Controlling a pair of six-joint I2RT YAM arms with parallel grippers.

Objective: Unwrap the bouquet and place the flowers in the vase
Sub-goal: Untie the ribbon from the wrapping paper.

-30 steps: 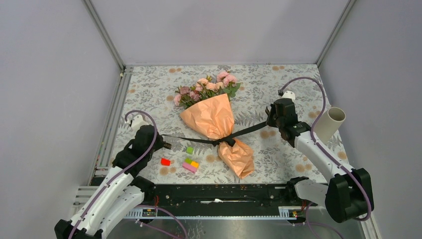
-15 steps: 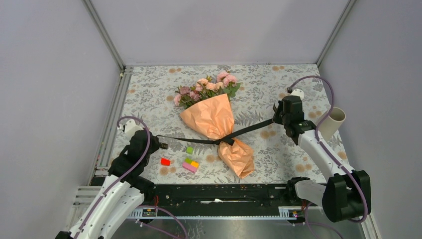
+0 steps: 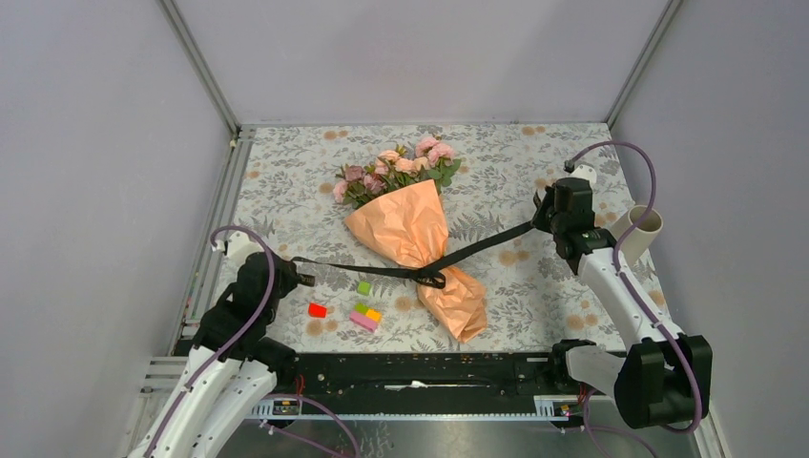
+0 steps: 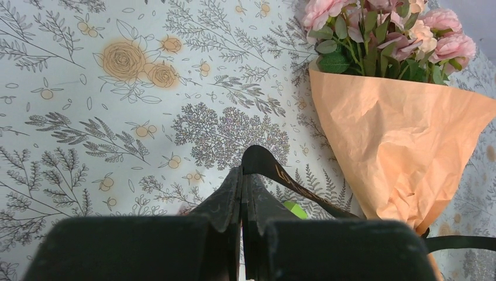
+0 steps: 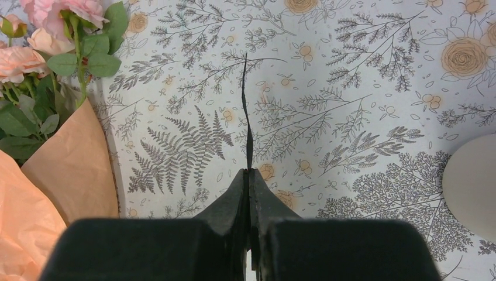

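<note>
The bouquet (image 3: pixel 408 227) lies mid-table in orange paper, its pink and peach flowers (image 3: pixel 396 167) pointing away from me. A black ribbon (image 3: pixel 477 245) circles its waist and stretches out to both sides. My left gripper (image 3: pixel 303 277) is shut on the ribbon's left end; in the left wrist view the ribbon (image 4: pixel 292 184) curls out from the gripper (image 4: pixel 241 171) toward the paper (image 4: pixel 398 140). My right gripper (image 3: pixel 540 219) is shut on the right end, and the ribbon (image 5: pixel 248 129) runs taut ahead of the gripper (image 5: pixel 248 172). The cream vase (image 3: pixel 634 234) stands tilted behind the right arm.
Small coloured blocks lie near the left gripper: a green one (image 3: pixel 363 287), a red one (image 3: pixel 317 310) and a pink-yellow-green cluster (image 3: pixel 364 316). Grey walls close in the floral tablecloth (image 3: pixel 286 181). The vase's rim (image 5: pixel 474 187) shows at the right wrist view's edge.
Both grippers have pulled apart, the left going left, the right going right and farther toward the vase. The ribbon has drawn out longer and the knot now shows an open loop.
</note>
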